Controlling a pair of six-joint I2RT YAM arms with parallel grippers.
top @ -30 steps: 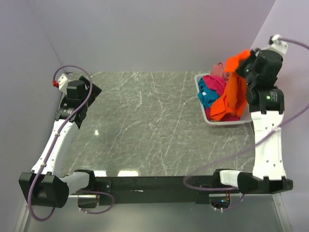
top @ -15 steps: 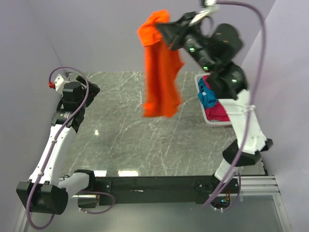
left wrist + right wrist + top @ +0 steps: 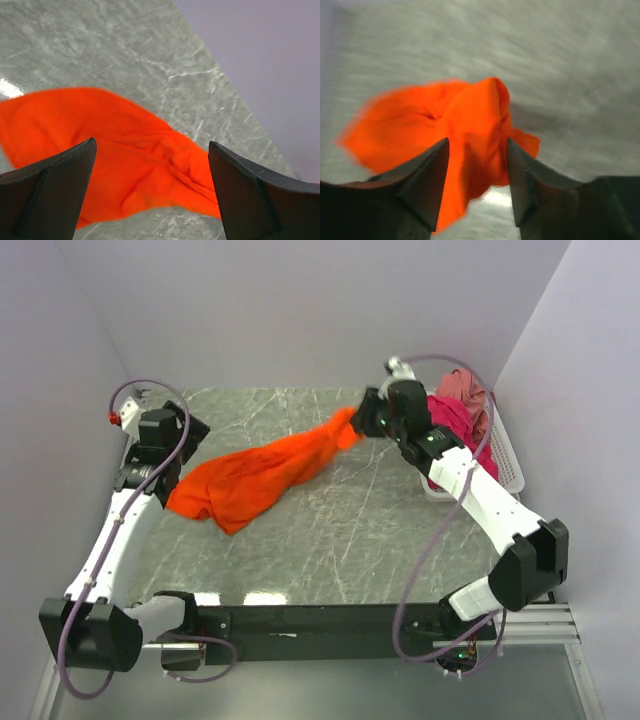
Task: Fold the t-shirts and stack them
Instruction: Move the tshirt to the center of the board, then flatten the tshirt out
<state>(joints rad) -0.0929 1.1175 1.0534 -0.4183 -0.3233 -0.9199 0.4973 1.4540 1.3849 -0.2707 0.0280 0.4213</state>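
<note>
Orange t-shirt (image 3: 255, 478) on table (image 3: 330, 540), end inside parted right gripper (image 3: 477, 145); left gripper (image 3: 151, 144) spread wide above

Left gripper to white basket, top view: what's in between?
The orange t-shirt stretches across the table from by the left gripper to the right gripper, just short of the basket. Top view shows it.

White arm links (image 3: 112, 540), black joints (image 3: 160, 430), purple cables (image 3: 150, 379), black base rail (image 3: 320, 620), dark wedge-shaped pincer fingers (image 3: 50, 185)
</note>
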